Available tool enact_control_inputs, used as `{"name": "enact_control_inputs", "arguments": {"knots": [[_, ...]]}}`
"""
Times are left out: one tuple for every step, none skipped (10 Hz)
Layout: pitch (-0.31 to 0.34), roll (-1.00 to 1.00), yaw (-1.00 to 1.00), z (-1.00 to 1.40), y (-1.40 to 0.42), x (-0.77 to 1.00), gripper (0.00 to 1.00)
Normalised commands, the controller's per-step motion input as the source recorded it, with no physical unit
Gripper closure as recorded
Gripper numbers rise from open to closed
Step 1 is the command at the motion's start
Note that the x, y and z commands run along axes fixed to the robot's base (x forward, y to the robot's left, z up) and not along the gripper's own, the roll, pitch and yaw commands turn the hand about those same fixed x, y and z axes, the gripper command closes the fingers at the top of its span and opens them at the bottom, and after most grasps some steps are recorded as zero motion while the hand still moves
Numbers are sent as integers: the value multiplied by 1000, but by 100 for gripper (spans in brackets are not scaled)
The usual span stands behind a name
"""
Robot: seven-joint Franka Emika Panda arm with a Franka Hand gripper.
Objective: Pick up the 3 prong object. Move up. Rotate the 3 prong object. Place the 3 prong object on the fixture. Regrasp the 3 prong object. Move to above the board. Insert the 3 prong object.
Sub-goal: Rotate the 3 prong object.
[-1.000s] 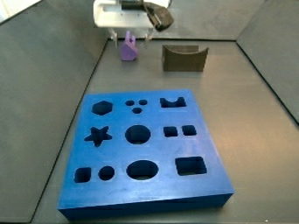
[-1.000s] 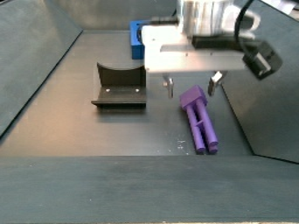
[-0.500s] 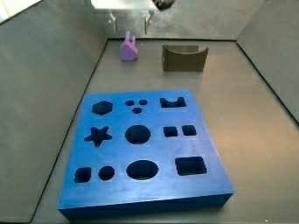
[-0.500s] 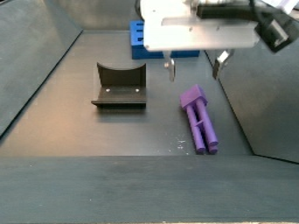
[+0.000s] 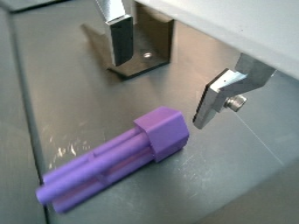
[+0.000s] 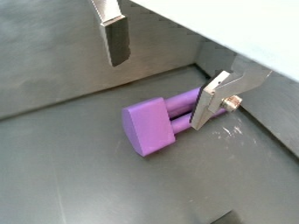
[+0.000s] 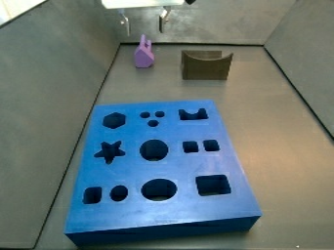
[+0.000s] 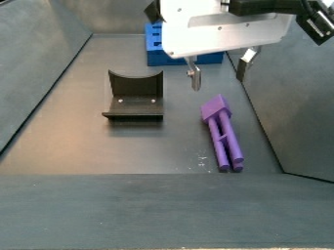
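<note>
The gripper (image 8: 220, 74) hangs above the floor with its flat silver fingers (image 5: 221, 98) spread apart, holding nothing. Below it the smooth purple 3 prong object (image 8: 224, 134) lies on the grey floor. The dark notched fixture (image 8: 133, 97) stands beside it, the thick blue board (image 7: 162, 168) well apart.

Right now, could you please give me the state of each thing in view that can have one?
gripper: open, empty, above the floor and over the 3 prong object.
3 prong object: lying on its side on the floor, not held, apart from both fingers.
fixture: standing on the floor, notch empty.
board: flat on the floor, all holes empty.
</note>
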Motion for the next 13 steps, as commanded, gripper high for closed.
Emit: {"name": "enact_control_inputs", "arguments": {"knots": [[-4,1,1000,-64,-2,33,0],[-4,1,1000,-56,-3,32,0],[-5,2,1000,-52,-2,33,0],[-5,2,1000,-46,-1,36,0],[-6,2,1000,-43,-1,38,0],[-6,2,1000,-40,-1,39,0],[-6,2,1000,-39,0,39,0],[-6,2,1000,-37,0,40,0],[-6,2,1000,-37,0,40,0],[-7,2,1000,-36,0,41,0],[-7,2,1000,-35,0,41,0],[-7,2,1000,-35,0,41,0],[-8,2,1000,-34,0,41,0]]}}
